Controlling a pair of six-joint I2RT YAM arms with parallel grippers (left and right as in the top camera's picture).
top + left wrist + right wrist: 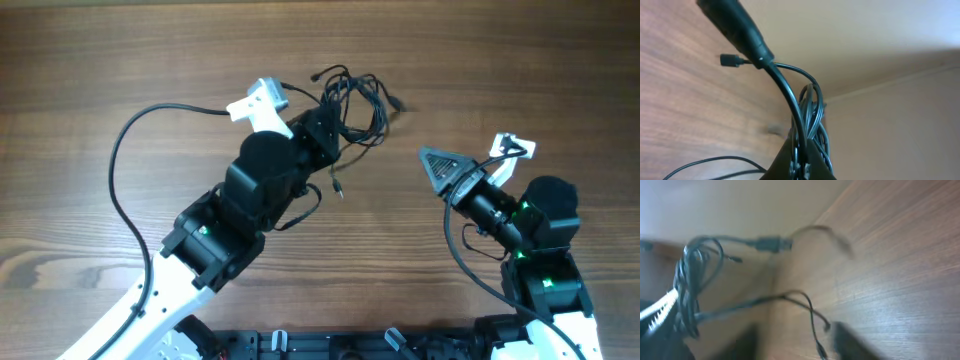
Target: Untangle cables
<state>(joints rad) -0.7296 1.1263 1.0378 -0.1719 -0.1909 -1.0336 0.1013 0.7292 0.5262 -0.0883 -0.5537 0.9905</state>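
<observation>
The cables (355, 95) are a small bundle of thin black cords held up above the wooden table (100, 60), back of centre. My left gripper (325, 128) is at the bundle's near-left side and is shut on several cords; in the left wrist view the cords (810, 110) run up from between the closed fingers (801, 162). A small plug (729, 60) sticks out to the left. My right gripper (437, 163) is open and empty, to the right of the bundle and apart from it. The blurred right wrist view shows the bundle (695, 280) and a loose plug end (826, 326) ahead of the spread fingers (800, 342).
A thick black robot cable (130, 140) loops from the left arm to its white camera mount (262, 103). The right arm's white mount (512, 148) sits behind its gripper. A black frame (330, 345) runs along the table's front edge.
</observation>
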